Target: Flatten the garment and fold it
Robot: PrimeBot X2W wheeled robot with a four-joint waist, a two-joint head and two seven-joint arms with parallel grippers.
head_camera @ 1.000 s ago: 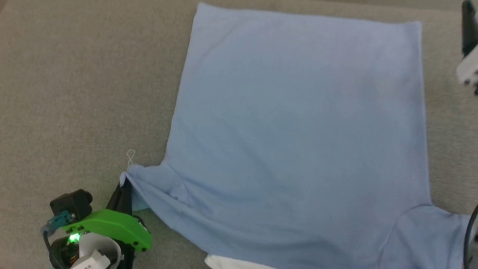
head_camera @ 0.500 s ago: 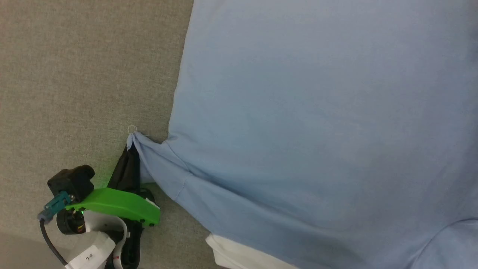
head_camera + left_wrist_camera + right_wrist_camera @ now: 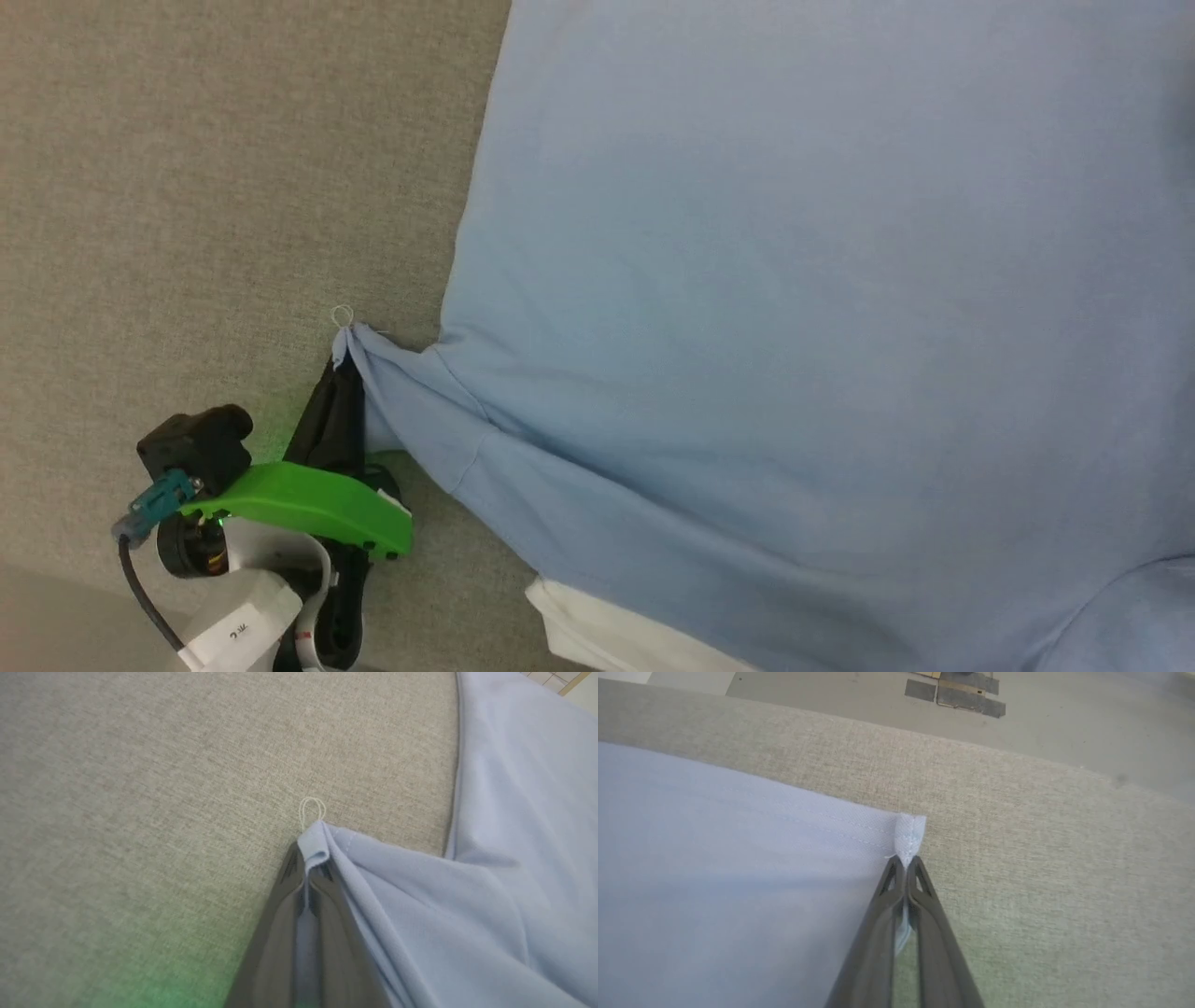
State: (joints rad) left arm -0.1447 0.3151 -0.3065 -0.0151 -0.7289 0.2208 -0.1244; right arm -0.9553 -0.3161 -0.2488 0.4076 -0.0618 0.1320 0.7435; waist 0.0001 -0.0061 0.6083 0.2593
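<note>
While L gripper (image 3: pixel 308 864) holds sleeve (image 3: pixel 402 896), R gripper (image 3: pixel 906 861) now clamps garment (image 3: pixel 794 280) hem (image 3: pixel 909 835).

Had long dark fingers (image 3: pixel 331 420), wore a bright green cover (image 3: pixel 299 509), carried a black block (image 3: pixel 196 446) with teal plug (image 3: pixel 154 499), trailed a black cable (image 3: pixel 145 597).

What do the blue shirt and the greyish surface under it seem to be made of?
The polo shirt: soft, matte knit, likely cotton or a blend; it drapes in soft folds and shows stitched hems. The table covering: coarse woven cloth, matte; its crisscross weave is visible.
</note>
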